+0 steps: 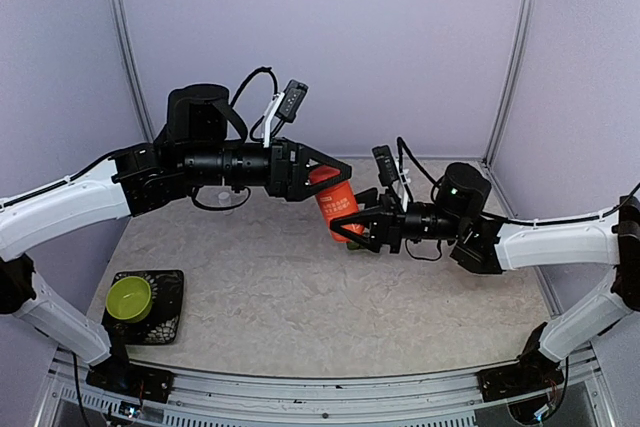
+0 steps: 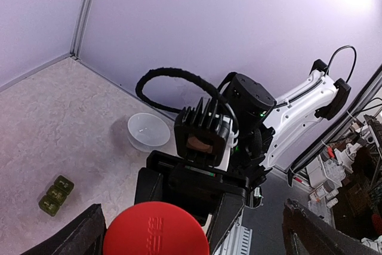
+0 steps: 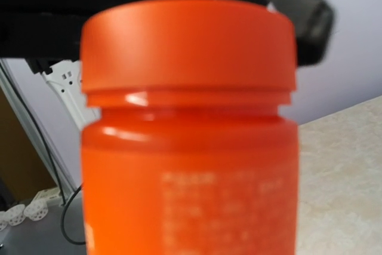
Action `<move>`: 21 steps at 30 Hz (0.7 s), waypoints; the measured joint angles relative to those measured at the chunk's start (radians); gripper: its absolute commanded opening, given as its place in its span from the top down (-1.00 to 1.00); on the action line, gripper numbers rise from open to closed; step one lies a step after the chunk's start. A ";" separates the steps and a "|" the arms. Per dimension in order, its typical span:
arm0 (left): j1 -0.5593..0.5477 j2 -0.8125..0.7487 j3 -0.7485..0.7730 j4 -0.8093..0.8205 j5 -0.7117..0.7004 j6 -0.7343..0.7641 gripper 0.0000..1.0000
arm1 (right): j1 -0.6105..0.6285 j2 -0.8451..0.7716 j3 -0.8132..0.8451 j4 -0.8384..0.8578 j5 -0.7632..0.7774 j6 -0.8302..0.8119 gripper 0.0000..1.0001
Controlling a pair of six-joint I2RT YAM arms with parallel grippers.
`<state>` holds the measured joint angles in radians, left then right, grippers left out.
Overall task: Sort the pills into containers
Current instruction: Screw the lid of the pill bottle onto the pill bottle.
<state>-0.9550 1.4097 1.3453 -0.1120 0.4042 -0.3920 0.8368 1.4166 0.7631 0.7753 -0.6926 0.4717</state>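
An orange bottle (image 1: 337,203) with a red-orange cap (image 2: 156,231) hangs in the air over the middle of the table. My right gripper (image 1: 347,228) is shut on its lower body; in the right wrist view the bottle (image 3: 191,147) fills the frame and hides the fingers. My left gripper (image 1: 331,180) is wide open, one finger (image 2: 77,237) close by the cap and the other (image 2: 310,231) far from it. The containers (image 2: 56,195), three joined dark green cells, lie on the table below. No pills can be made out.
A clear bowl (image 2: 148,131) sits near the back wall. A lime-green bowl (image 1: 129,296) rests on a black tray (image 1: 165,322) at the front left. Pale walls close in the back and both sides.
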 measured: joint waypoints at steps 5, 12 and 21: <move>-0.006 0.009 0.000 0.002 -0.003 0.006 -0.98 | 0.019 0.031 0.018 0.001 -0.007 -0.001 0.96; -0.015 0.016 0.000 0.021 -0.007 0.009 -0.98 | 0.039 0.070 0.044 0.014 -0.021 -0.007 0.96; -0.037 0.032 0.007 0.036 -0.013 0.023 -0.98 | 0.069 0.109 0.066 0.023 -0.044 -0.013 0.97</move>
<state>-0.9920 1.4414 1.3521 -0.0757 0.3912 -0.3687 0.9062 1.5257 0.8295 0.7986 -0.7368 0.4591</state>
